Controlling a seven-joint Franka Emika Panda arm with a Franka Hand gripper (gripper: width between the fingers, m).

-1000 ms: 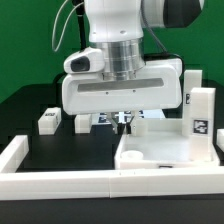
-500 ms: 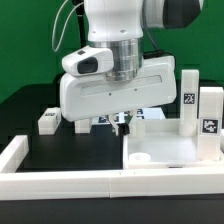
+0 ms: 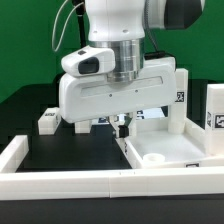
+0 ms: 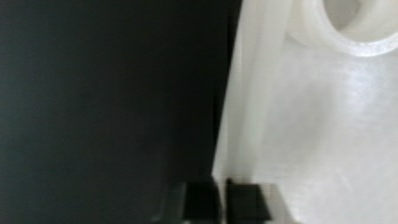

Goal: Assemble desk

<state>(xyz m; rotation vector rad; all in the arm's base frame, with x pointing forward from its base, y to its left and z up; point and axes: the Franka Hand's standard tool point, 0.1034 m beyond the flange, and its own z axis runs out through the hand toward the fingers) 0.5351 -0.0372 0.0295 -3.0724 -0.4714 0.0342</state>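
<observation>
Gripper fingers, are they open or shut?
Shut. In the wrist view the gripper's two dark fingertips sit together with no real gap, right beside the tabletop's edge.

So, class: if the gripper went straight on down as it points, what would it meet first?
Probably the rim of the tabletop: the shut gripper points down with its tips right at that edge. The black table lies just beside, and depth is unclear, so it might meet that instead.

tabletop [image 3: 188,150] and legs [image 3: 215,112] turned toward the exterior view's right
</observation>
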